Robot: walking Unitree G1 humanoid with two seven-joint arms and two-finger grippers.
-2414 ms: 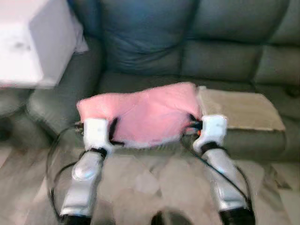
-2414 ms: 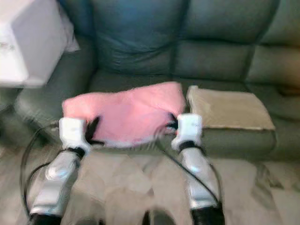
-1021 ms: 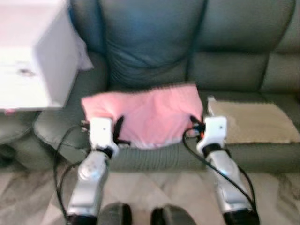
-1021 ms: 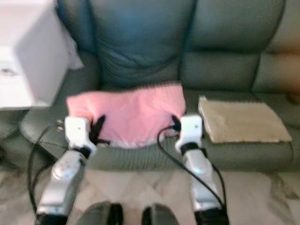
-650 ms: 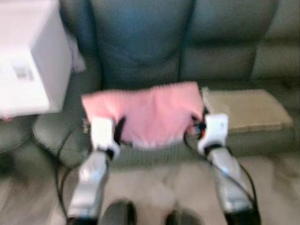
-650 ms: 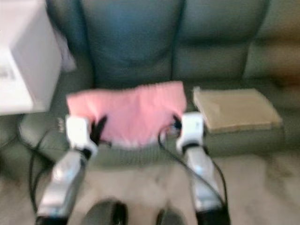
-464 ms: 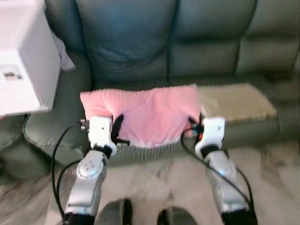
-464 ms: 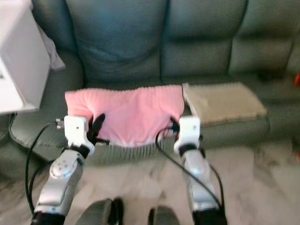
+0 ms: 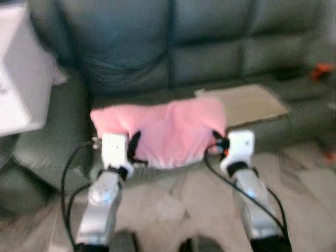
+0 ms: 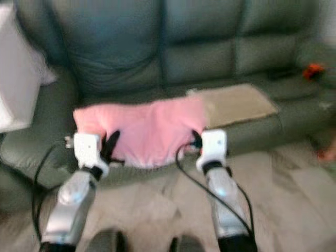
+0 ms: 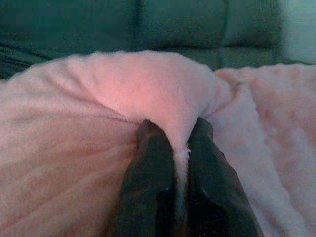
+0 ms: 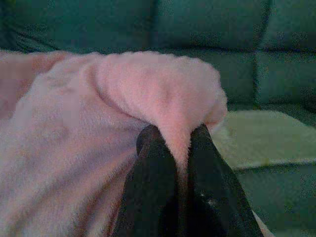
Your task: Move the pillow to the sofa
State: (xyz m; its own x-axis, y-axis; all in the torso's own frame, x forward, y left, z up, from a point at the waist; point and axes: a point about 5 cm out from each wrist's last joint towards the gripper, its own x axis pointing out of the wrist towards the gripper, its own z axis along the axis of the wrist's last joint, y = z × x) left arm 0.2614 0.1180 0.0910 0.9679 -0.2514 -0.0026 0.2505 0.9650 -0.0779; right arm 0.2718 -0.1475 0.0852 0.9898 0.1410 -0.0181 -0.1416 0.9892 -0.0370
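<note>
pink pillow point(image 9: 168, 131) pinched by both end effectors, left end effector point(image 11: 175, 133), right end effector point(image 12: 180, 136), before sofa point(image 9: 210, 47)

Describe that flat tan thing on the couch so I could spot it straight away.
Start at the long grey-green sofa across the back of the scene. On its seat, to the robot's right of the pink pillow held up in front, lies the beige mat, flat. It is the pale, thin, rectangular piece there, unlike the puffy pink pillow or the small orange object farther right.
</note>
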